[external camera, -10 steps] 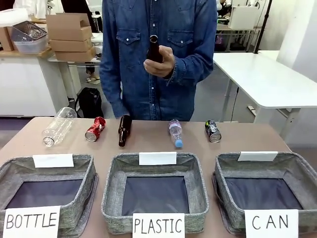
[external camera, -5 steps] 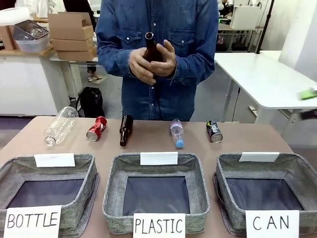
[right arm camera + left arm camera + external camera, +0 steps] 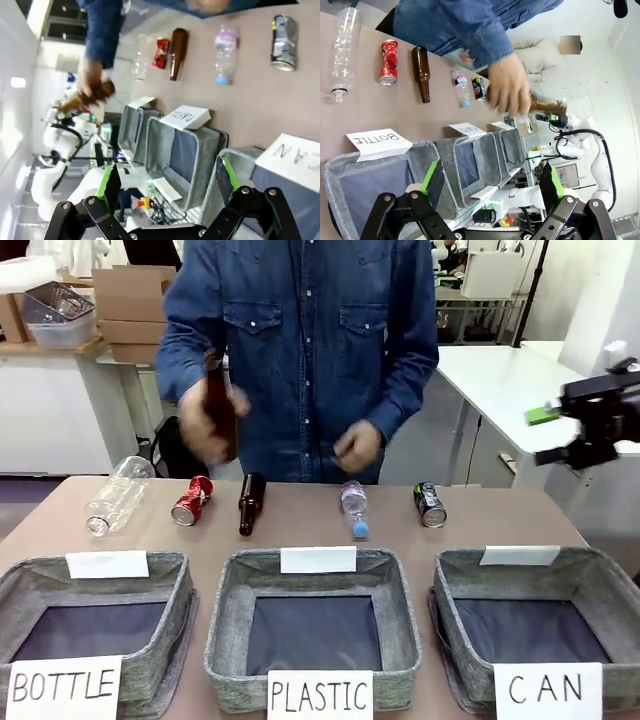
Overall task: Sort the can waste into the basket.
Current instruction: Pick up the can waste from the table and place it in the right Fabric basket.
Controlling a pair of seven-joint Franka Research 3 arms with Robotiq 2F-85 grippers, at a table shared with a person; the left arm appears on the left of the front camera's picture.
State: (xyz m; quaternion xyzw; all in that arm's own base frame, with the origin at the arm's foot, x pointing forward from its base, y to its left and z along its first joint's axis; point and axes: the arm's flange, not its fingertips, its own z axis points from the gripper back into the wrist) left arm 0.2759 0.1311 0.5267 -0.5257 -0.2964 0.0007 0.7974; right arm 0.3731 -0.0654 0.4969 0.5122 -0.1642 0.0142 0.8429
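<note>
Red can (image 3: 192,501) dented, basket (image 3: 600,575) fabric

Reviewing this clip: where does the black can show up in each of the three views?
Front view: black can, right of centre, rightmost in the row of waste.
Left wrist view: black can, upper middle, at the far end of the row.
Right wrist view: black can, top right corner.
Shared landmark: the small clear bottle with a blue cap lies next to it.

Paper signs, near walls: "BOTTLE" sign (image 3: 63,687) on L basket (image 3: 186,590); "PLASTIC" sign (image 3: 320,695) on mid basket (image 3: 224,625); "CAN" sign (image 3: 547,690) on R basket (image 3: 447,615).
</note>
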